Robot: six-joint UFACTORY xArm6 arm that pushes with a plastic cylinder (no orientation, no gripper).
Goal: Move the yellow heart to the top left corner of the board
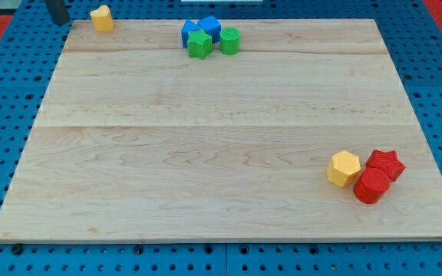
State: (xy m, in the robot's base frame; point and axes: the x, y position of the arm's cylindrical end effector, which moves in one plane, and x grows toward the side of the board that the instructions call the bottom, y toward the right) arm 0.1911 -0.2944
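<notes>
The yellow heart (101, 18) sits at the top left corner of the wooden board (206, 153), right by the top edge. My tip (60, 21) is at the view's top left, just off the board's corner, to the left of the heart with a small gap between them. Only the lowest part of the dark rod shows.
Two blue blocks (202, 30), a green star (199, 44) and a green rounded block (229, 41) cluster at the top middle. A yellow hexagon (344, 169), a red star (385, 164) and a red rounded block (371, 186) touch at the bottom right.
</notes>
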